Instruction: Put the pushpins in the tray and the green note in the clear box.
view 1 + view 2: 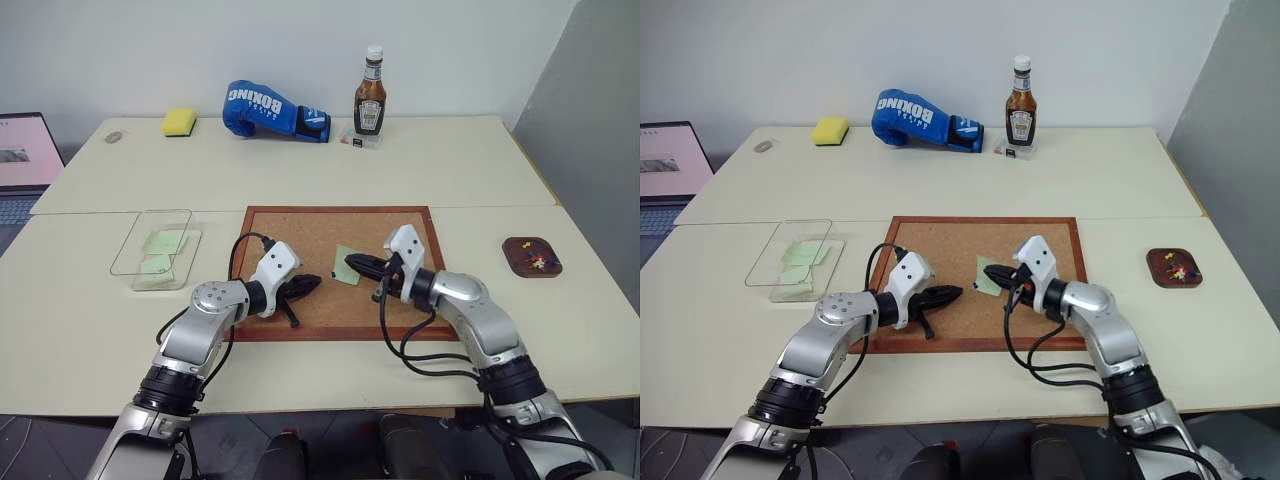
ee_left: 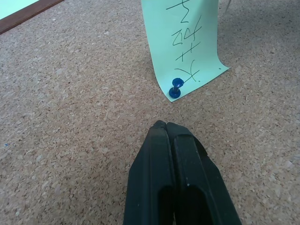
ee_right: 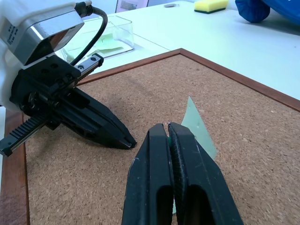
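Note:
The green note stands lifted off the corkboard, with my right gripper shut on a green pushpin. A blue pushpin still pins one corner of the note to the cork. My left gripper is shut and empty, its tip resting on the cork just short of that pin, facing the right gripper. The dark brown tray sits at the right of the table with coloured pushpins in it. The clear box lies left of the board and holds pale green notes.
A blue boxing glove, a sauce bottle and a yellow sponge stand along the far edge of the table. A laptop sits off the table's left side.

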